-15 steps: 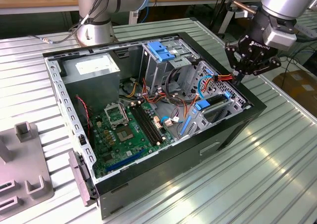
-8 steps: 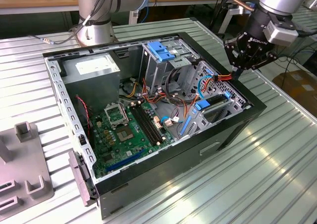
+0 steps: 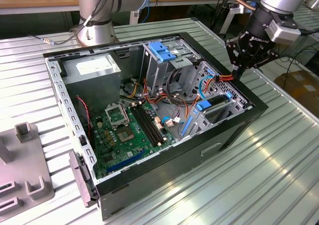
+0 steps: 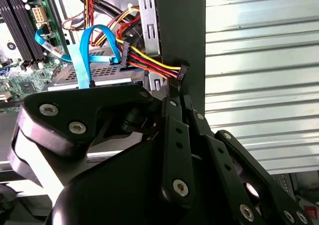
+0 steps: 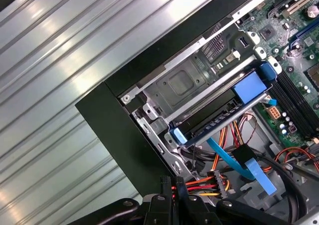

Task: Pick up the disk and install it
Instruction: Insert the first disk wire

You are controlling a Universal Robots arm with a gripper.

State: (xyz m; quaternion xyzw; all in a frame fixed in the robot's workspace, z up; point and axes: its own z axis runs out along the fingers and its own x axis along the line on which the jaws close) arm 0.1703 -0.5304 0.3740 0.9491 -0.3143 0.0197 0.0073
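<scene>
Black computer case (image 3: 234,130) lies open on your ribbed metal worktop (image 3: 279,170), with the disk (image 3: 218,104) already seated in its corner bay.

Your end effector (image 3: 238,70) hangs at the case's far corner, fingers clenched on the multicoloured power cable (image 4: 149,65) at its black connector (image 4: 182,73). Keep that connector square to the drive's port and don't drag the wires. The disk (image 5: 219,118) shows as a dark slab edged by a blue carrier frame, lying level in the grey cage.

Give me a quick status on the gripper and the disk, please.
Gripper at the case's corner, fingers closed on a power connector. Disk seated in its bay, blue frame showing. Cable bundle crowds the gripper.
</scene>
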